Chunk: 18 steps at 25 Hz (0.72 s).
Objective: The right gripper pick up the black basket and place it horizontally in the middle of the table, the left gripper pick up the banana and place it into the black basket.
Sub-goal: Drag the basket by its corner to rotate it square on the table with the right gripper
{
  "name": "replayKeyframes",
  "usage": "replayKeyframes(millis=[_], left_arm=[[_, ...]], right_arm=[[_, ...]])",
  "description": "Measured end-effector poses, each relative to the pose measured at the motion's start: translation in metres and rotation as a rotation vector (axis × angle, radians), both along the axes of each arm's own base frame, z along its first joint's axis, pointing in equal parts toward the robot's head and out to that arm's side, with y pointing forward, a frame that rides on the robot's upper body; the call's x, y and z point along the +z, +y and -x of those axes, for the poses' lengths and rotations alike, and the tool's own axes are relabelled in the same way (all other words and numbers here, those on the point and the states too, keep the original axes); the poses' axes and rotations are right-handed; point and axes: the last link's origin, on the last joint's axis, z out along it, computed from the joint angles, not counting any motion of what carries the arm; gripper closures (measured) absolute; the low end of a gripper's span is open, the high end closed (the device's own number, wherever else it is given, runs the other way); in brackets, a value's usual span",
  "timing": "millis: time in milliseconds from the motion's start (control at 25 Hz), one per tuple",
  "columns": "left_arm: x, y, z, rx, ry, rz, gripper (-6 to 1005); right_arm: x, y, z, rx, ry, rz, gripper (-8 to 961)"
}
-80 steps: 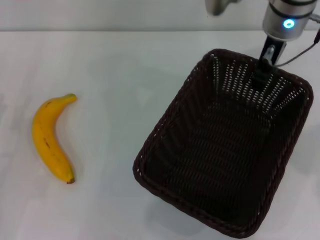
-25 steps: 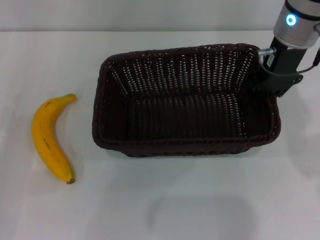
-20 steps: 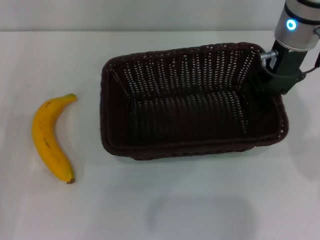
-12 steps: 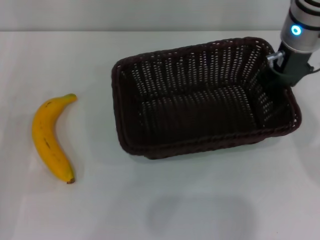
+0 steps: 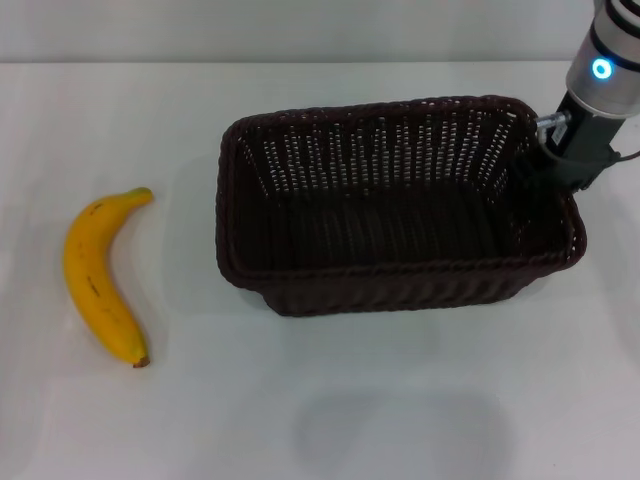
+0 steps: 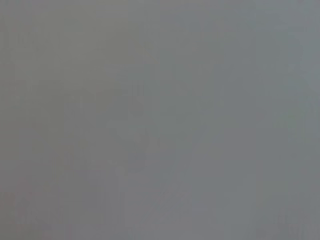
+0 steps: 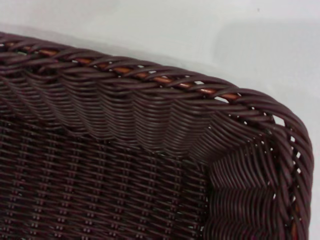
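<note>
The black basket point(image 5: 400, 205) lies lengthwise across the middle-right of the white table point(image 5: 300, 400) in the head view. My right gripper point(image 5: 552, 165), on the silver arm with the blue ring light, is shut on the basket's right rim. The right wrist view shows the braided rim and a corner of the basket point(image 7: 150, 100) close up. The banana point(image 5: 98, 275) lies on the table at the left, apart from the basket. My left gripper is out of view; the left wrist view shows only plain grey.
A faint shadow lies on the table below the basket point(image 5: 400, 430). The table's far edge point(image 5: 300, 62) runs along the top of the head view.
The basket has been swung from a diagonal pose to lie lengthwise across the table, then shifted a little right and levelled, held by my right gripper. The banana has not moved.
</note>
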Motion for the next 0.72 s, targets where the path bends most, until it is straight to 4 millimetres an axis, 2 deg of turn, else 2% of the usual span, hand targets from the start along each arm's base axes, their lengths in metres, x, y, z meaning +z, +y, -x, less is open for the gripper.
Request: replayKeyframes(millis=[120, 320, 520, 720], left_arm=[[-0.001, 0.001, 0.000, 0.004, -0.003, 0.003, 213], [-0.002, 0.002, 0.001, 0.014, -0.012, 0.009, 215], [-0.003, 0.002, 0.001, 0.014, -0.016, 0.017, 216], [0.003, 0.001, 0.004, -0.013, -0.101, 0.056, 217]], right_arm=[[0.002, 0.001, 0.003, 0.014, 0.007, -0.001, 640], [0.008, 0.000, 0.003, 0.021, 0.018, -0.013, 415], [0.023, -0.004, -0.007, 0.025, 0.021, -0.055, 283], [0.049, -0.013, -0.016, 0.074, 0.046, -0.152, 283]])
